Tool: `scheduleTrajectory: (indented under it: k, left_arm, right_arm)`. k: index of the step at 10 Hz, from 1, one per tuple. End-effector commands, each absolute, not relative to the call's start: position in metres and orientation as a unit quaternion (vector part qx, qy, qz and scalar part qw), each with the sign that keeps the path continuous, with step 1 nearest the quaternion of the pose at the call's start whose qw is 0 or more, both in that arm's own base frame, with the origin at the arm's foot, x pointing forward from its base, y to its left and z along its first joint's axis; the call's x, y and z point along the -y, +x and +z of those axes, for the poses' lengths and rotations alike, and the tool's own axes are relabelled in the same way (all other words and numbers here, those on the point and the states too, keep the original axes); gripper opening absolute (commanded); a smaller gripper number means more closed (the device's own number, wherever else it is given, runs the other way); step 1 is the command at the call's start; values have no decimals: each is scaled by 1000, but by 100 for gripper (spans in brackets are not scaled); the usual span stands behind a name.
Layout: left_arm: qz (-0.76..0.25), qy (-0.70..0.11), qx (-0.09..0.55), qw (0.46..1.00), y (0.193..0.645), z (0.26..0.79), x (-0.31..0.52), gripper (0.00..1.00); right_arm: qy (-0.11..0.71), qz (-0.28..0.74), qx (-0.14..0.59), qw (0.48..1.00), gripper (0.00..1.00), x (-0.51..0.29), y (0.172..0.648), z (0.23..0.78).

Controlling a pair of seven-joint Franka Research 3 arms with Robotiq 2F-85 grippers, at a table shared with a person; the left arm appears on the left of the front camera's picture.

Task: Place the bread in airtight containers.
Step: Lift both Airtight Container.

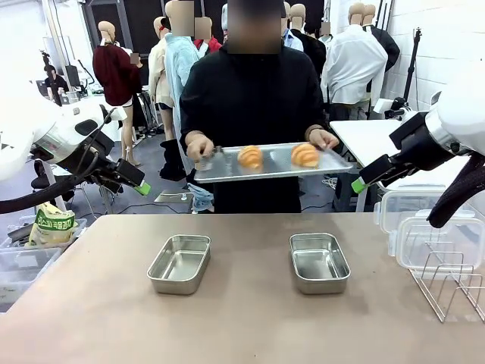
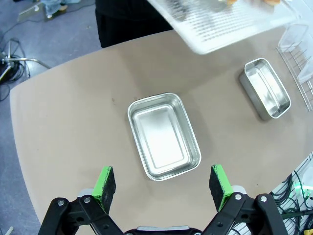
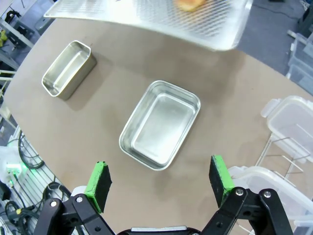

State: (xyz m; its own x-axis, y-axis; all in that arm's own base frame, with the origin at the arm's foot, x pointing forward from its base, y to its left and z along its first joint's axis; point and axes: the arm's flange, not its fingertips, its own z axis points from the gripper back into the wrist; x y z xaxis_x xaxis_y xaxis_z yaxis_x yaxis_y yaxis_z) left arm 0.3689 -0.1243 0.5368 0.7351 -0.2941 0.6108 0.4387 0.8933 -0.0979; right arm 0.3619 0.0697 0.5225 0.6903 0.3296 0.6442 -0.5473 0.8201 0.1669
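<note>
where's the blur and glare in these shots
Left wrist view: the tray at the top is smeared, the left pan sharp with a white sheen. Right wrist view: same tray soft, a croissant blurred. Front view: crisp, no smear.

No legible text; print on the green-yellow bag [image 1: 53,225] too small to read

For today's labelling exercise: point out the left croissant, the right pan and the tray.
Left croissant [image 1: 250,157], front view, ridged top.
Right pan [image 1: 319,262], front view, bare floor.
Tray [image 1: 276,161], front view, bare middle.
</note>
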Motion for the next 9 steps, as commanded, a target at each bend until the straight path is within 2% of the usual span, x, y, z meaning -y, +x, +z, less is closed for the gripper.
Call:
scheduleTrajectory:
  k: [1, 9]
  left_arm:
    - [-198, -119, 304, 924, 369, 536, 124, 100]
    - [-198, -119, 304, 924, 369, 536, 124, 100]
  right_arm:
    - [182, 244, 309, 901, 100, -70, 362, 522]
    - [182, 244, 309, 901, 100, -70, 362, 522]
